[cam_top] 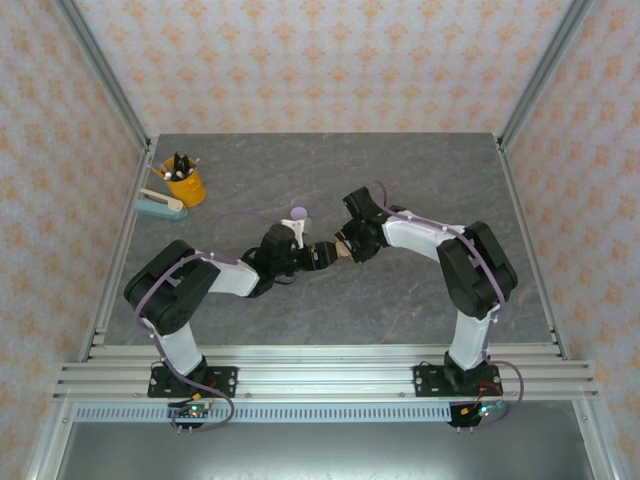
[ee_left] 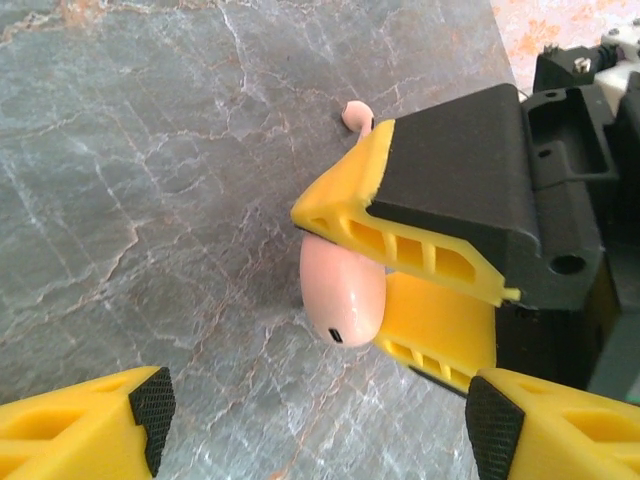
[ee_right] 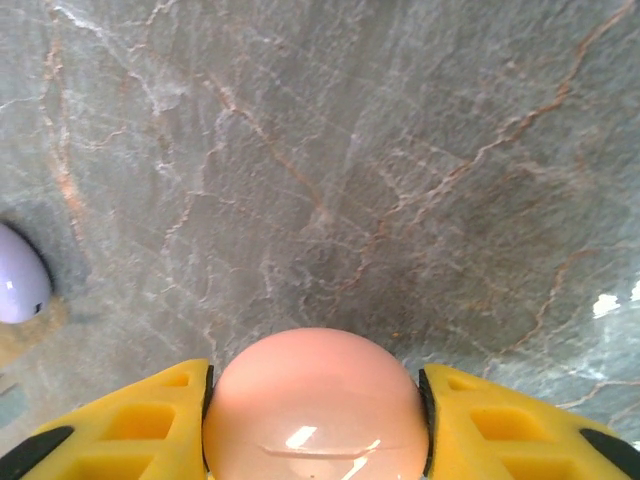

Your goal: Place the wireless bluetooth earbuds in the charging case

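Since the salmon-pink earbud [ee_left: 353, 115] lies on the grey table [ee_left: 150, 200] just beyond my right gripper [ee_left: 345, 275], it sits ahead of my left gripper [ee_left: 322, 415], with the pink charging case [ee_left: 335, 310] between them. The bud is a tiny glossy bead with a short stem (too small to tell how its long axis runs). My right jaws are clamped on the case's rounded sides; its lid looks closed. My left jaws stand wide, holding nothing. I judge the left arm the free one, though the right is nearer. A lilac case [ee_right: 18, 272] rests well aside.
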Robot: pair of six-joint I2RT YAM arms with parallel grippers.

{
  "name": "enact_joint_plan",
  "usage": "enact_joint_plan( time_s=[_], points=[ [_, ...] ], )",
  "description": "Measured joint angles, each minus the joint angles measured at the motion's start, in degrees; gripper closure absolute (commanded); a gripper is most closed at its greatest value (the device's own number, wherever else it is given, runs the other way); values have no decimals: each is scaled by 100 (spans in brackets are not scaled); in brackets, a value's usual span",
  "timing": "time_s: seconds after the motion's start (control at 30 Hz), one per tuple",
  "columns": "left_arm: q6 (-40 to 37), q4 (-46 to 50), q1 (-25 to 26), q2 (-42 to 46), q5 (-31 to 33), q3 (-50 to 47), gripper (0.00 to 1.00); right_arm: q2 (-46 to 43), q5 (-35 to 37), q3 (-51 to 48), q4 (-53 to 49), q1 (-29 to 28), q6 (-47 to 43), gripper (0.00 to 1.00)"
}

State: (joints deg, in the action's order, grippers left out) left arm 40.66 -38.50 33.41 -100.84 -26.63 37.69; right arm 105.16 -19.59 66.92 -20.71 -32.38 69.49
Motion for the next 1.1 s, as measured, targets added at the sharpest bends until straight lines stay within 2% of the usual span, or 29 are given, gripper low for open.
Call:
enact_joint_plan(
  time_s=[0.63,0.87,1.1],
  points=[
    [157,-339,79,-444,-15,485,42,-208,-315,-131,417,46,404,56],
    [195,-417,79,-529,-17,557,46,-221,-417,-162,566,61,494,56],
    [221,-428,85,-634,-11,623,57,-234,-466,-205,667,68,568,57]
  ],
)
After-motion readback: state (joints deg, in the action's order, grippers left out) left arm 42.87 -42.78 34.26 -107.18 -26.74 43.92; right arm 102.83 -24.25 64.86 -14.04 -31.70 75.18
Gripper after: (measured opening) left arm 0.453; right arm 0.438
